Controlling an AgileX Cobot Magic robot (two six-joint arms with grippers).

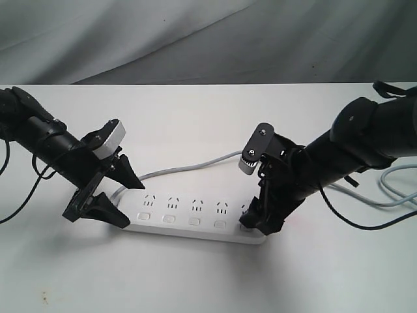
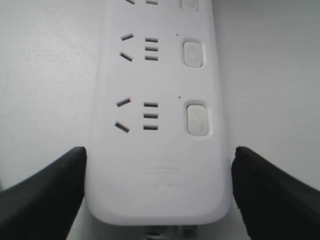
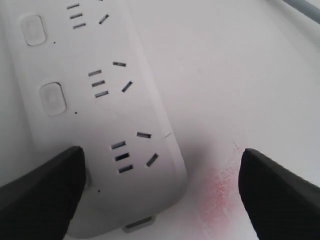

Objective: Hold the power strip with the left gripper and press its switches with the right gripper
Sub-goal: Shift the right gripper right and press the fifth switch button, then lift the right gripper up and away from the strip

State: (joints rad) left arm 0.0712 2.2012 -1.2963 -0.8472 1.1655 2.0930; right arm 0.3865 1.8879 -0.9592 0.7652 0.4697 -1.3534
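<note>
The white power strip [image 1: 195, 212] lies flat on the table, its grey cord [image 1: 195, 163] running back from its left end. My left gripper [image 1: 130, 203] straddles that cord end, and its two black fingers [image 2: 45, 195] press the strip's [image 2: 155, 175] long sides. Square switches [image 1: 169, 218] sit in a row along the near edge, and two show close up [image 2: 197, 119]. My right gripper [image 1: 259, 225] is at the far right end, jaws wide apart [image 3: 161, 154]. One finger [image 3: 40, 195] rests over the strip's switch edge and hides the last switch. The other finger hangs over bare table.
The white table [image 1: 208, 280] has a pink smudge [image 3: 220, 185] beside the strip's right end. The strip's grey cord [image 1: 397, 195] loops at the right edge under the right arm. Grey cloth [image 1: 208, 39] hangs behind the table.
</note>
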